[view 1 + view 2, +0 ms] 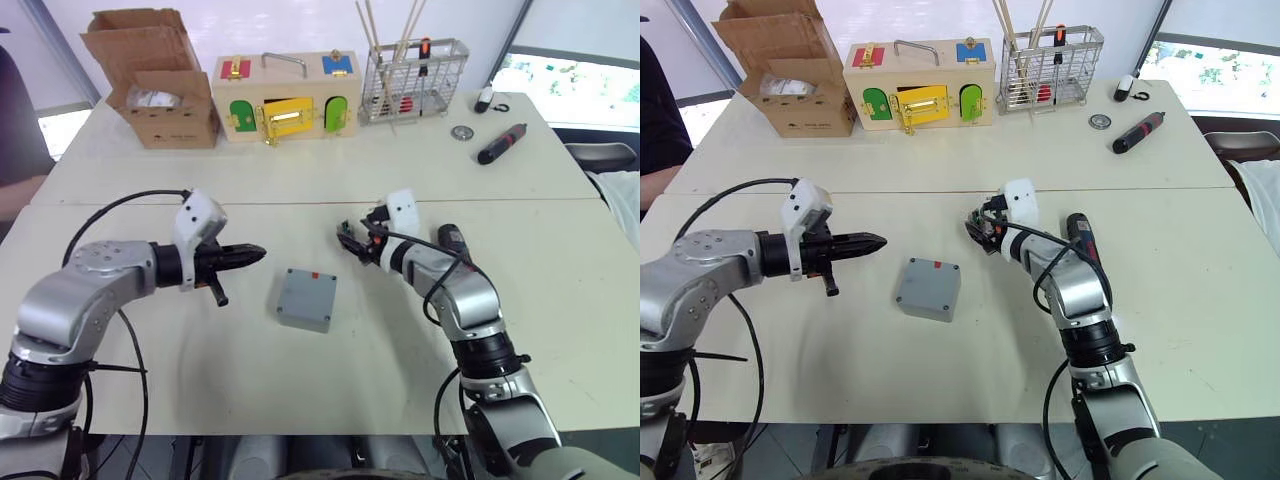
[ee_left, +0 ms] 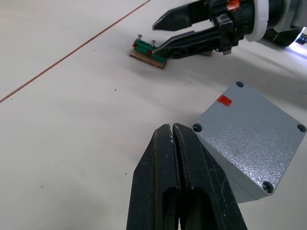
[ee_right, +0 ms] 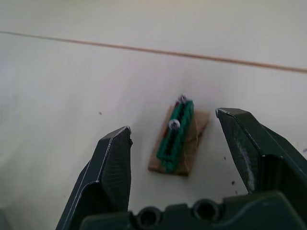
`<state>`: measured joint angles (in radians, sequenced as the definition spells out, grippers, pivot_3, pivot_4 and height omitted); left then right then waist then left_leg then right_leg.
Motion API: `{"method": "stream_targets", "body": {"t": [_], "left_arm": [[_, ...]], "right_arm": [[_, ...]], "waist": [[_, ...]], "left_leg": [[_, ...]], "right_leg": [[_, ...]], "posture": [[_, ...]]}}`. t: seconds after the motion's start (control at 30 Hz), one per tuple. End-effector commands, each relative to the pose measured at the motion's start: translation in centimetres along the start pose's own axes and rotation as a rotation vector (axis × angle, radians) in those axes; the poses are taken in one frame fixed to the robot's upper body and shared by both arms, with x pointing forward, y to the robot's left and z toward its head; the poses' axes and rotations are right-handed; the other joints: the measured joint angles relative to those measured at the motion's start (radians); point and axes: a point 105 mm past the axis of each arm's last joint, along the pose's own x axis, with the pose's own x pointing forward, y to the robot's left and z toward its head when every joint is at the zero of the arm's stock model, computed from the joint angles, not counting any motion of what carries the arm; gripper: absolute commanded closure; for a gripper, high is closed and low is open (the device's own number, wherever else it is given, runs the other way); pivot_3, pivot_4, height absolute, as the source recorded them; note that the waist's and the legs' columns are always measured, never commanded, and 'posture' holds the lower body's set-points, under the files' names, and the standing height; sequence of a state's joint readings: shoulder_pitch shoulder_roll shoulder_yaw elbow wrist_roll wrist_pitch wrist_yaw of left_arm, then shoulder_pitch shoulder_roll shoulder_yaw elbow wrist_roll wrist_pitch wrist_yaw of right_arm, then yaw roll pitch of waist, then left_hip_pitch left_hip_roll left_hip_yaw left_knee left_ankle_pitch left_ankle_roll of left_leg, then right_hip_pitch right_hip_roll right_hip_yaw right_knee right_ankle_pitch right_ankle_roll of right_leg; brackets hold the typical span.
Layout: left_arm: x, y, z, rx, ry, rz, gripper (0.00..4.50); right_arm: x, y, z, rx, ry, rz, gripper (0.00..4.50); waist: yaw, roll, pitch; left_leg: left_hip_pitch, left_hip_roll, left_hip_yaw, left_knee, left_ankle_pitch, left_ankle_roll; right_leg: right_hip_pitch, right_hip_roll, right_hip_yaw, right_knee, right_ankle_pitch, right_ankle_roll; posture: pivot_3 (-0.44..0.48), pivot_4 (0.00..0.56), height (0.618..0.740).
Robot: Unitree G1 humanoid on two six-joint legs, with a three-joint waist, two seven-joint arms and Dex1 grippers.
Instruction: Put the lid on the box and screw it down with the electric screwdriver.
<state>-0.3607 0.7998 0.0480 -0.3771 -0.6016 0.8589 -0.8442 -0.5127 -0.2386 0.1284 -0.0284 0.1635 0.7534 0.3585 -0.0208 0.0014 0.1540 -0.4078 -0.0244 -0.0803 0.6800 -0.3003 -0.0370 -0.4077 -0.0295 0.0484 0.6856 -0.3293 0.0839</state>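
The box (image 1: 306, 298) sits on the pale table (image 1: 560, 300) near the front middle, between the two arms, with the lid (image 2: 249, 129) seated flat on top of it; a small red mark shows near one edge of the lid and screw holes at its corners. The left end effector (image 1: 250, 254) hovers just beside the box on the robot's left, its two black fingers (image 2: 177, 182) pressed together and holding nothing. The right end effector (image 3: 184, 148) hangs low over the table past the box toward the right, fingers spread wide apart and empty, straddling a small green screw holder (image 3: 176, 136) that rests on a brown card; two screws stand upright in the holder. The fingers are not touching it.

The electric screwdriver (image 1: 1078, 238) lies on the table just beside the right forearm, on its outer side, partly hidden by the arm. Well apart, at the far right of the table, lies a smaller black-and-red screwdriver (image 1: 501, 143), with a small round metal disc (image 1: 461, 132) near it. Along the far edge stand an open cardboard carton (image 1: 160, 85), a wooden latch box (image 1: 285, 97) with coloured doors, and a wire basket (image 1: 413, 80) holding sticks
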Motion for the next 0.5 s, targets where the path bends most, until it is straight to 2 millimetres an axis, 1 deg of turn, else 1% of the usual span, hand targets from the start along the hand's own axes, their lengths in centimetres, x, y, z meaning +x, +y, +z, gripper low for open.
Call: {"method": "stream_targets", "body": {"t": [0.03, 0.27, 0.4, 0.47, 0.5], "left_arm": [[0.16, -0.24, 0.66, 0.043, -0.019, -0.004, 4.50], [0.27, -0.28, 0.40, 0.039, -0.020, -0.005, 4.50], [0.33, -0.25, 0.17, 0.038, -0.017, -0.002, 4.50], [0.36, -0.28, 0.11, 0.037, -0.016, -0.003, 4.50], [0.38, -0.31, 0.07, 0.037, -0.015, -0.004, 4.50]], "right_arm": [[0.26, 0.32, 1.61, -0.014, -0.059, 0.002, 1.42], [0.59, 0.20, 1.84, 0.002, -0.071, -0.004, 1.42], [0.61, 0.16, 1.85, 0.001, -0.072, -0.007, 2.40], [0.59, 0.21, 1.87, 0.001, -0.073, -0.005, 3.17], [0.57, 0.24, 1.89, 0.000, -0.073, -0.004, 3.17]], "waist": [[0.000, 0.000, 0.000], [0.000, 0.000, 0.000], [0.000, 0.000, 0.000], [0.000, 0.000, 0.000], [0.000, 0.000, 0.000]], "left_leg": [[0.000, 0.000, 0.000, 0.000, 0.000, 0.000], [0.000, 0.000, 0.000, 0.000, 0.000, 0.000], [0.000, 0.000, 0.000, 0.000, 0.000, 0.000], [0.000, 0.000, 0.000, 0.000, 0.000, 0.000], [0.000, 0.000, 0.000, 0.000, 0.000, 0.000]], "right_leg": [[0.000, 0.000, 0.000, 0.000, 0.000, 0.000], [0.000, 0.000, 0.000, 0.000, 0.000, 0.000], [0.000, 0.000, 0.000, 0.000, 0.000, 0.000], [0.000, 0.000, 0.000, 0.000, 0.000, 0.000], [0.000, 0.000, 0.000, 0.000, 0.000, 0.000]], "posture": [[0.000, 0.150, 0.740], [0.000, 0.150, 0.740], [0.000, 0.150, 0.740], [0.000, 0.150, 0.740], [0.000, 0.150, 0.740]]}}
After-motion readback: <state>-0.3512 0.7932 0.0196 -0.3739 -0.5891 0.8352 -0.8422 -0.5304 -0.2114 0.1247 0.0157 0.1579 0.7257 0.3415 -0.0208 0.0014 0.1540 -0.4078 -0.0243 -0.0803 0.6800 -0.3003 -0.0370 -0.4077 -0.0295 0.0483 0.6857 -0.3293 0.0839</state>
